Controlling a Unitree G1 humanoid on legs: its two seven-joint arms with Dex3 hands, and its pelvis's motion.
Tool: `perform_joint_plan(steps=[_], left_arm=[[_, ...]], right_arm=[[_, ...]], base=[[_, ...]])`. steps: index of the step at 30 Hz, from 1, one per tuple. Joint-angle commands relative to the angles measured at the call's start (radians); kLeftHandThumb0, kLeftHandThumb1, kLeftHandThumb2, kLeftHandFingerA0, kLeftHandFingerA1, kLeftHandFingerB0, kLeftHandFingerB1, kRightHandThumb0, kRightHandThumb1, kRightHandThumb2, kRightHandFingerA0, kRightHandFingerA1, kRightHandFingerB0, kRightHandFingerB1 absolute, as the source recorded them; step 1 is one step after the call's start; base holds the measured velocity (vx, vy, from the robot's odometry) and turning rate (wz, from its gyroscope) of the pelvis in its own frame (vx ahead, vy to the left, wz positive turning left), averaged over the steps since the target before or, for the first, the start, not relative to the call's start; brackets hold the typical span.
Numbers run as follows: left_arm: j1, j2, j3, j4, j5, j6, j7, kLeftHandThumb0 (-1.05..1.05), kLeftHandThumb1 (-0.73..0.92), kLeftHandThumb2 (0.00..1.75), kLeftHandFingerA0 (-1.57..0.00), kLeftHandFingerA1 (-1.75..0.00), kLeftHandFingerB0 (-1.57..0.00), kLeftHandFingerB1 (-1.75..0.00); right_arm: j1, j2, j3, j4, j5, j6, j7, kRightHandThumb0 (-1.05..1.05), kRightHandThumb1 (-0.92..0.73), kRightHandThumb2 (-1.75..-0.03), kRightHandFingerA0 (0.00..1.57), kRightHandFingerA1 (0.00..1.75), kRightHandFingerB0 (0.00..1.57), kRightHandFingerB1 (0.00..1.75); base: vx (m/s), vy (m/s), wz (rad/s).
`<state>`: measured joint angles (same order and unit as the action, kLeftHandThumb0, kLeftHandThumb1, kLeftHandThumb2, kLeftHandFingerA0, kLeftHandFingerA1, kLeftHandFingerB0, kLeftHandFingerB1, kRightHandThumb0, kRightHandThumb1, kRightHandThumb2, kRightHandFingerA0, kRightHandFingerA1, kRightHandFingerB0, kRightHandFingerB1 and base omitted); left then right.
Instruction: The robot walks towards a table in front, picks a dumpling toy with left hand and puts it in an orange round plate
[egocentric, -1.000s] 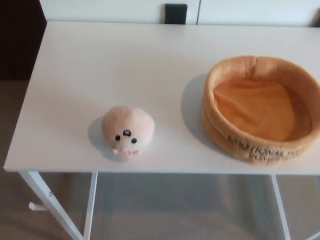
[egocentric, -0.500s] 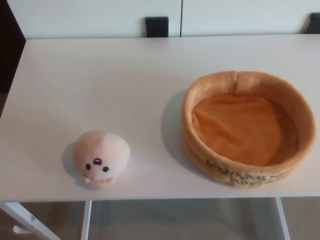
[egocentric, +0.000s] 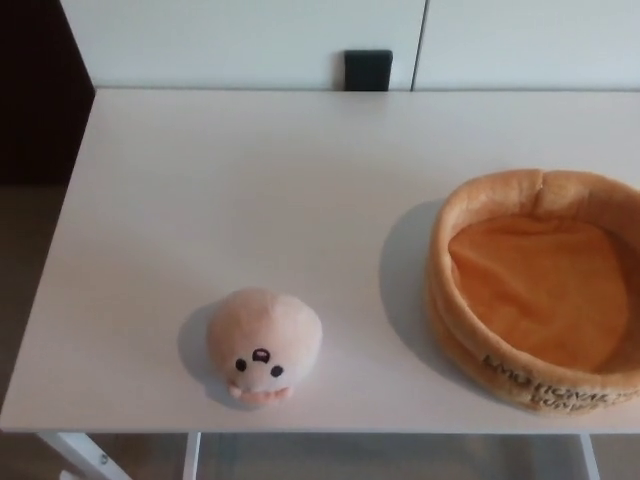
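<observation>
Dumpling toy (egocentric: 264, 344) sits left of orange plate (egocentric: 535, 287) on table (egocentric: 250, 190).

Only one view was given, the head camera. It looked steeply down from above the near edge of the white table (egocentric: 250, 200), facing the far wall. It sat close: the tabletop filled most of the picture, and the right side cropped the orange plush plate (egocentric: 470, 345).
</observation>
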<state>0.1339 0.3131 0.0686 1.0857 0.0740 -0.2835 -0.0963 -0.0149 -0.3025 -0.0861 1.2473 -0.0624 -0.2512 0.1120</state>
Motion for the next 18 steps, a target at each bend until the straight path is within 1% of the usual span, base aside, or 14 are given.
perform_joint_plan(steps=[1,2,6,11,12,15,16,17,18], left_arm=[[0.011,0.009,-0.001,-0.005,0.003,-0.01,0.004,-0.1,0.53,0.57,-0.59,-0.44,-0.46,-0.36],[0.008,0.008,0.0,-0.003,-0.001,-0.008,0.001,-0.1,0.53,0.57,-0.59,-0.45,-0.46,-0.36],[0.007,0.009,-0.004,-0.005,0.004,-0.004,0.006,-0.1,0.53,0.56,-0.58,-0.44,-0.46,-0.36],[0.005,0.01,-0.002,0.01,0.003,-0.009,0.008,-0.1,0.53,0.57,-0.6,-0.45,-0.46,-0.36],[0.007,0.022,-0.016,0.001,0.021,-0.002,0.015,-0.14,0.51,0.58,-0.57,-0.43,-0.44,-0.37],[0.004,0.057,-0.045,-0.013,0.067,0.026,0.051,-0.1,0.5,0.56,-0.53,-0.44,-0.44,-0.34],[0.002,0.073,-0.034,-0.028,0.061,0.058,0.077,-0.03,0.48,0.54,-0.67,-0.58,-0.43,-0.34],[0.002,0.082,-0.014,-0.051,0.044,0.09,0.096,-0.03,0.48,0.54,-0.67,-0.58,-0.43,-0.34],[0.011,0.086,0.0,-0.068,0.038,0.092,0.118,-0.07,0.53,0.56,-0.68,-0.92,-0.43,-0.34]], right_arm=[[0.008,-0.012,-0.005,0.012,-0.001,-0.01,-0.007,-0.09,-0.55,-0.57,0.69,0.49,0.31,0.32],[0.006,-0.011,-0.008,0.01,0.002,-0.005,-0.006,-0.06,-0.56,-0.57,0.68,0.48,0.3,0.31],[0.009,-0.01,-0.01,0.002,0.002,-0.007,-0.003,-0.08,-0.54,-0.56,0.68,0.49,0.3,0.31],[0.009,-0.009,-0.009,0.003,-0.003,-0.005,-0.004,-0.06,-0.55,-0.57,0.67,0.48,0.31,0.31],[0.008,-0.006,-0.006,0.001,-0.006,-0.002,-0.009,-0.08,-0.57,-0.57,0.68,0.48,0.3,0.31],[0.012,-0.007,-0.005,-0.008,-0.007,-0.008,-0.01,-0.07,-0.57,-0.57,0.7,0.5,0.3,0.31],[0.012,-0.01,-0.007,-0.012,-0.005,-0.007,-0.01,-0.09,-0.55,-0.57,0.69,0.51,0.31,0.32],[0.009,-0.011,-0.008,-0.015,-0.004,-0.003,-0.013,-0.09,-0.55,-0.57,0.69,0.51,0.31,0.32],[0.008,-0.013,-0.007,-0.015,-0.005,-0.002,-0.015,-0.11,-0.55,-0.57,0.69,0.51,0.31,0.32]], base=[[0.03,-0.081,0.01],[0.03,-0.08,-0.01],[0.0,0.0,0.0],[0.0,0.0,0.0],[0.0,0.0,0.0],[0.0,0.0,0.0],[0.0,0.0,0.0],[0.0,0.0,0.0],[0.0,0.0,0.0]])
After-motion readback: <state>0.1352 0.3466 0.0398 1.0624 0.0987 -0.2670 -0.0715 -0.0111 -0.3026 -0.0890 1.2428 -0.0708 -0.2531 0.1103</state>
